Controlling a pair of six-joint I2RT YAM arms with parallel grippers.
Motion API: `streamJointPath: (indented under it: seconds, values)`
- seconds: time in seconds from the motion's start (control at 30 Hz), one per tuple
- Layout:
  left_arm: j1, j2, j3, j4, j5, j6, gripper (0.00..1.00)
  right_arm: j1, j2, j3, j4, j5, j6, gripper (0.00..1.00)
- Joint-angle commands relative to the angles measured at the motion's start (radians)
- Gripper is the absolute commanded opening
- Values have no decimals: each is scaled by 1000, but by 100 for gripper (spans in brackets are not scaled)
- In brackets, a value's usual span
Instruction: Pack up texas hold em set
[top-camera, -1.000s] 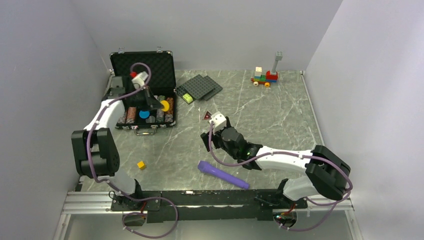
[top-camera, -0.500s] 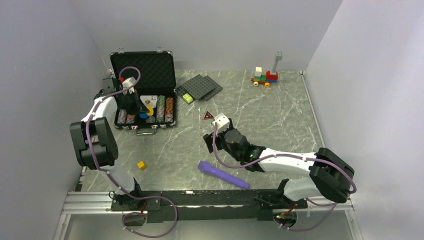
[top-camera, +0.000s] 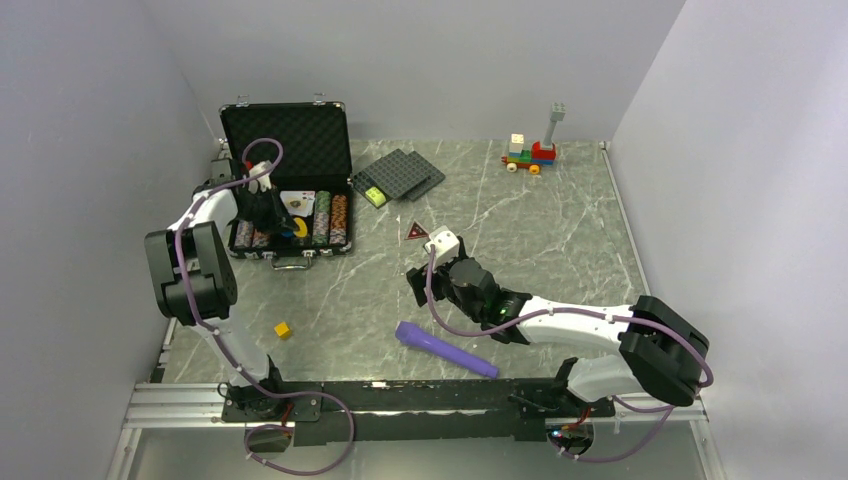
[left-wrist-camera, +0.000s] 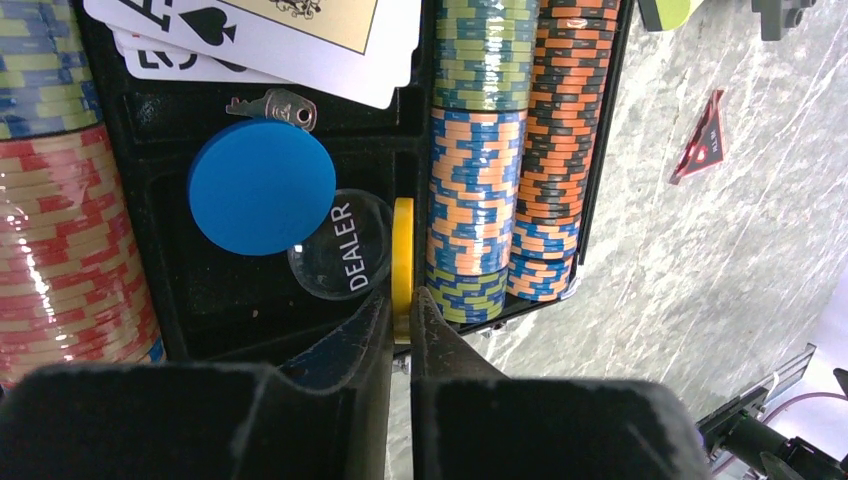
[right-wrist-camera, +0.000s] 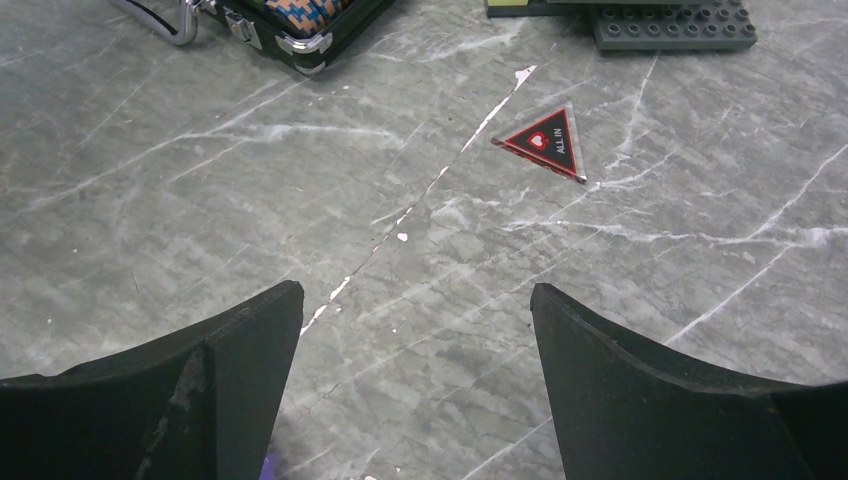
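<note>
The black case (top-camera: 285, 140) lies open at the back left, with its lid upright. In the left wrist view its tray holds playing cards (left-wrist-camera: 280, 35), striped chip stacks (left-wrist-camera: 480, 170), a blue disc (left-wrist-camera: 260, 187) and a clear DEALER button (left-wrist-camera: 340, 255). My left gripper (left-wrist-camera: 402, 300) is shut on the yellow disc (left-wrist-camera: 402, 255), which stands on edge in the tray beside the chips. The dark red triangle (right-wrist-camera: 545, 143) lies flat on the table beyond my right gripper (right-wrist-camera: 415, 300). That gripper is open and holds nothing.
A purple cylinder (top-camera: 445, 349) lies near the front between the arms. A small yellow cube (top-camera: 283, 329) sits front left. Dark grey studded plates (top-camera: 400, 176) lie right of the case, and a toy brick train (top-camera: 530, 153) stands at the back. A small key (left-wrist-camera: 275, 103) lies in the tray.
My left gripper has carried the yellow disc left and down into the case's middle compartment. The right gripper drew back a little from the triangle, then stayed still.
</note>
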Motion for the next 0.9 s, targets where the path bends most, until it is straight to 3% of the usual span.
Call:
streamJointPath:
  seconds: [0.0,0.3,0.87]
  values:
    - [-3,26,44,-6,-11,8,16,-2,-7,12,53,-11,14,89]
    - [-8,18,46,-15,-51,14,52,-2,-15,9,45,1,21,89]
    - [-42,-197,-14,32,-264,46,60,-10,-1,32,-9,52,51,88]
